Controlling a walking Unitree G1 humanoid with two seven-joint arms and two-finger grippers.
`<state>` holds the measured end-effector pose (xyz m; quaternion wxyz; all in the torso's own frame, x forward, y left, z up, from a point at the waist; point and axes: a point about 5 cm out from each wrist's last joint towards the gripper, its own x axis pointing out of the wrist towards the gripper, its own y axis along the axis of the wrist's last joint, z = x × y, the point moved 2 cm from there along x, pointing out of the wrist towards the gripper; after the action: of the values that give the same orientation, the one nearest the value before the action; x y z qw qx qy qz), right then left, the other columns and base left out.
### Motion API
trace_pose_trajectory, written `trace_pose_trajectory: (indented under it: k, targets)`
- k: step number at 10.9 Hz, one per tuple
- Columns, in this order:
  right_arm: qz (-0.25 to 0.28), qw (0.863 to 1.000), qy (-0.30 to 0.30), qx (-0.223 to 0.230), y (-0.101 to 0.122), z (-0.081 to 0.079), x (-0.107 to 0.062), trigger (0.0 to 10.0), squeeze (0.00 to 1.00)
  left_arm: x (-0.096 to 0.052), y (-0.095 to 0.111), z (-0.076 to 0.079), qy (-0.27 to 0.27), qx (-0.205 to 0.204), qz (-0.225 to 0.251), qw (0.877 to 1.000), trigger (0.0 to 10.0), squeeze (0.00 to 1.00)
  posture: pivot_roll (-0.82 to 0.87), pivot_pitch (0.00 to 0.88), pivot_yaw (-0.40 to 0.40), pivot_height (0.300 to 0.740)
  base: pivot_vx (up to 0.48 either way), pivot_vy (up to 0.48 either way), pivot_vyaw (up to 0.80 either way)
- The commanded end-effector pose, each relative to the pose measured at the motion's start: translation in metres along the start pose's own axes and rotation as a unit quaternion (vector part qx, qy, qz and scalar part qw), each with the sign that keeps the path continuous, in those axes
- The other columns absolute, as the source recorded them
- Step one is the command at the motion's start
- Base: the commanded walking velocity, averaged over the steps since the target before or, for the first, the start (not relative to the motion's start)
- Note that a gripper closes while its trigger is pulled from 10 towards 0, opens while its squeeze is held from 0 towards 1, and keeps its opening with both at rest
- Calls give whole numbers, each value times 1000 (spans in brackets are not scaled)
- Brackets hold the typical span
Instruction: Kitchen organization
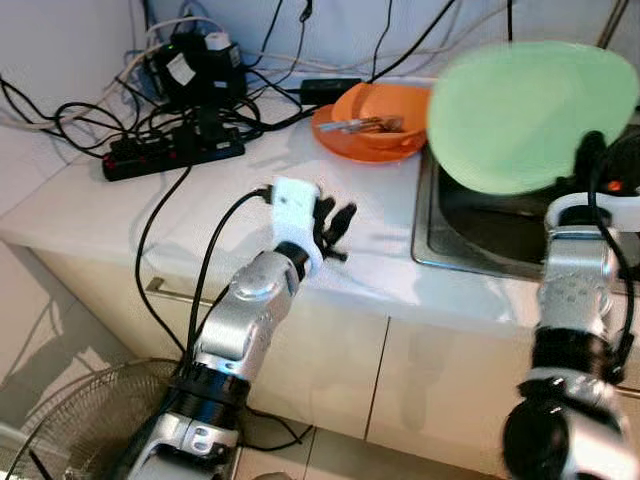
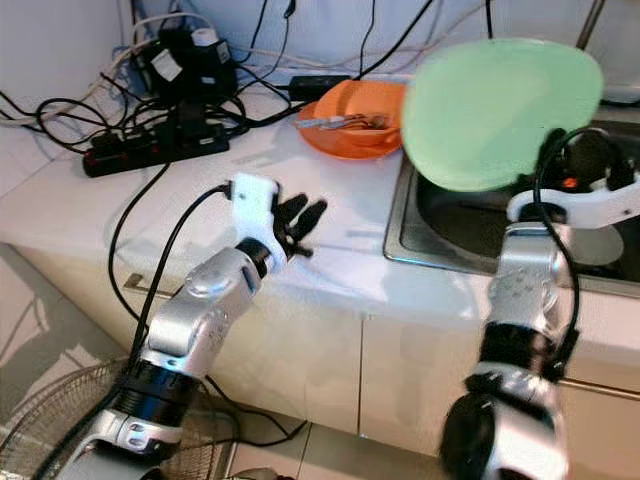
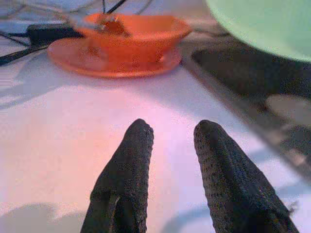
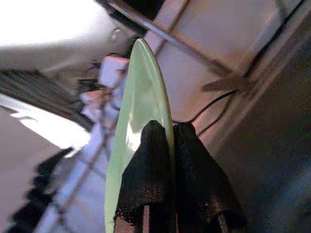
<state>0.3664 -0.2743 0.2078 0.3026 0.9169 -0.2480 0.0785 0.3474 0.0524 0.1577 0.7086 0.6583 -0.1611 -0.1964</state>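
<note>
We list: right gripper [image 4: 163, 141] pinching a green plate [image 1: 525, 115] by its rim above the sink [image 1: 470, 225]; left gripper [image 3: 170, 141], fingers slightly apart, empty, over the counter [image 1: 100, 210] front edge; orange bowl [image 1: 385, 110] near the back.

Power strip [image 1: 172, 155], cables [image 1: 60, 115], fan [image 1: 75, 420]

Home kitchen. Indicated by: white desk [image 1: 120, 200] over pale cabinet doors [image 1: 320, 370]; steel sink [image 1: 480, 235] set into desk; orange bowl [image 1: 385, 112] on orange plate [image 1: 340, 140] with cutlery inside; power strip [image 1: 170, 155] with tangled cables against wall; fan [image 1: 80, 420] on tiled floor.
</note>
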Motion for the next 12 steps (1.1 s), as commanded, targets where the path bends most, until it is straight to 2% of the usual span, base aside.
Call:
trace_pose_trajectory:
  k: [1, 2, 3, 4, 5, 6, 8, 9, 10, 12]
  targets:
    - [16, 999, 12, -28, 5, -10, 9, 10000, 0, -2, -8, -3, 9, 15, -12, 1000, 10000, 0, 85, 0, 70, 740, 0, 0, 0]
    - [12, 997, 11, -77, 5, -7, 12, 10000, 0, -3, -10, -3, 10, 19, -14, 1000, 10000, 0, 86, 0, 70, 740, 0, 0, 0]
    - [-3, 987, -15, -161, 1, 3, 14, 10000, 0, -4, -12, -3, 8, 27, -19, 999, 10000, 0, 87, 0, 68, 740, 0, 0, 0]
    - [-5, 978, -34, -208, 2, 11, 15, 10000, 0, -4, -13, -2, 8, 30, -20, 999, 10000, 0, 91, 0, 65, 740, 0, 0, 0]
    - [-3, 975, -38, -219, 2, 13, 16, 10000, 0, -5, -14, -1, 7, 32, -20, 999, 10000, 0, 93, 0, 64, 740, 0, 0, 0]
    - [3, 966, -42, -256, 3, 14, 16, 10000, 0, -6, -16, -1, 8, 33, -22, 999, 10000, 0, 93, 0, 64, 740, 0, 0, 0]
    - [-15, 941, -23, -337, -9, 14, 14, 10000, 0, -7, -19, 0, 5, 36, -27, 999, 10000, 0, 91, 0, 66, 740, 0, 0, 0]
    - [-36, 930, -16, -365, -20, 16, 11, 10000, 0, -7, -20, 1, 2, 39, -29, 999, 10000, 0, 88, 0, 68, 740, 0, 0, 0]
    - [-98, 910, -36, -400, -40, 31, 3, 10000, 0, -7, -21, 2, 0, 41, -30, 999, 10000, 0, 89, 0, 68, 740, 0, 0, 0]
    - [-124, 900, -27, -416, -54, 39, -6, 10000, 0, -7, -21, 4, -2, 41, -28, 999, 10000, 0, 98, 0, 66, 740, 0, 0, 0]
